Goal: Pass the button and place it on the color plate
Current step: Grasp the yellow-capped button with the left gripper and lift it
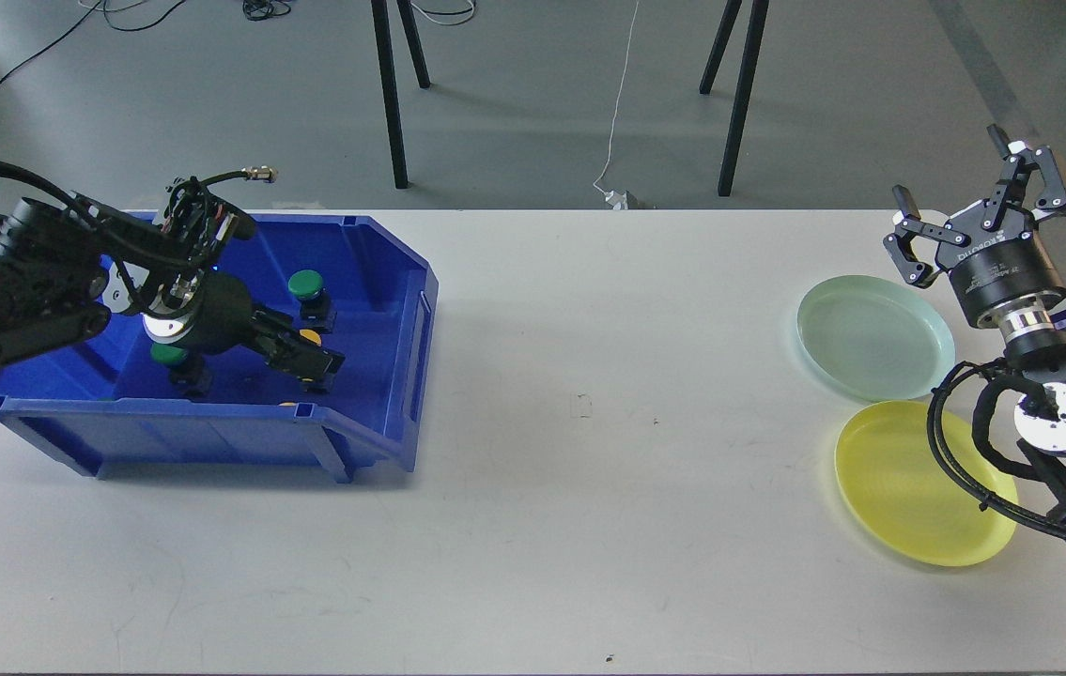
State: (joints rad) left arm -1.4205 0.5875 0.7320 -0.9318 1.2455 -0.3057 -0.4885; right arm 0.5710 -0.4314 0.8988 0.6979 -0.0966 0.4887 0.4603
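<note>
White bench [533,488] carried bin [382,282]; left pincer [312,361], grip unclear, neared yellow button [310,335], seemingly rigid, light; right pincer [983,221] released.

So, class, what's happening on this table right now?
The robot's left gripper is reaching down inside the blue bin, among green buttons and a partly hidden yellow one. Its right gripper is open and holds nothing, above the pale green plate and yellow plate, both empty.
</note>
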